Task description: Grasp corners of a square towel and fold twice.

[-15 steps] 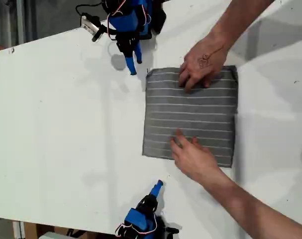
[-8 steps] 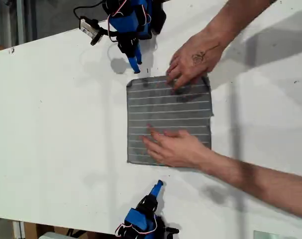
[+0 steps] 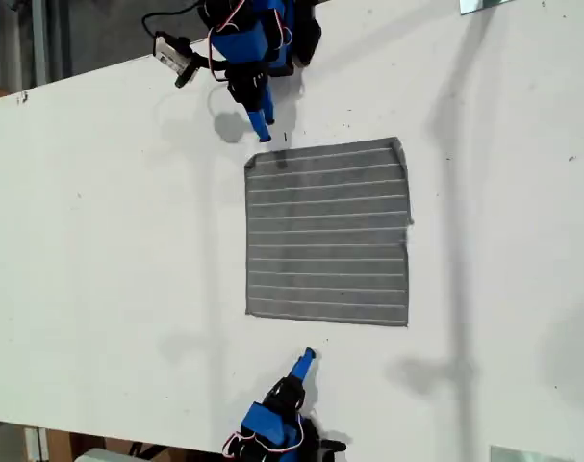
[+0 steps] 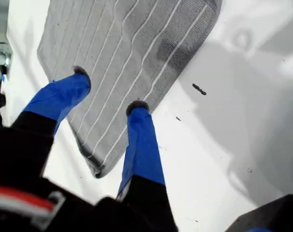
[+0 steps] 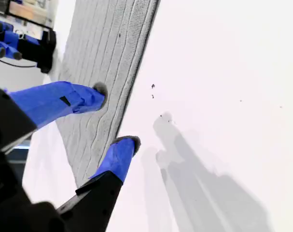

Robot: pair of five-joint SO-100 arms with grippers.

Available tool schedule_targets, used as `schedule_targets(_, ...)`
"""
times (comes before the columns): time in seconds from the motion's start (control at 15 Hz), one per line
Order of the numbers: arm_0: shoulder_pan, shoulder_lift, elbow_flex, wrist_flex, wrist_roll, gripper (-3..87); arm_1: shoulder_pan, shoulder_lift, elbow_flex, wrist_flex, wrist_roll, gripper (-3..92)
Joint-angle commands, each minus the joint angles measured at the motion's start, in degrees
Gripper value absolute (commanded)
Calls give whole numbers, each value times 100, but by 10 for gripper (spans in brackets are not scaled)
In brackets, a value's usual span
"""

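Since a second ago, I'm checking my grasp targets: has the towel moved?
Yes. The towel has slid toward the exterior view's left and slightly down, judged against the upper arm's base. Between the last two pictures it stayed put.

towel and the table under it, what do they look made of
The square grey towel with thin white stripes looks like woven or knitted cloth, matte: the first wrist view shows a fine ribbed texture and a darker hemmed edge. The exact fibre cannot be told. The white table looks like a hard, smooth board, perhaps laminate or painted, with a faint sheen and a few small dark specks.

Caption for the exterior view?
Striped grey towel lying flat and unfolded on the white table, between two idle blue arms.
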Motion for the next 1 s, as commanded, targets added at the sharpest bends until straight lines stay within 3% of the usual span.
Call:
schedule_targets(0.0, 44, 26, 26, -44, 18, 173, -26, 0, 9, 0, -97, 211)
schedule_targets(0.4, 44, 26, 26, -44, 18, 173, -26, 0, 9, 0, -97, 211)
schedule_targets(0.67, -1503, 26, 26, -44, 26, 173, -26, 0, 9, 0, -97, 211)
schedule_targets(0.87, -2171, 26, 26, -35, -1793, 173, 721, 0, -26, 26, -88, 219)
schedule_targets(0.93, -1934, 26, 26, -35, -1960, 173, 527, 0, -105, 123, -88, 218)
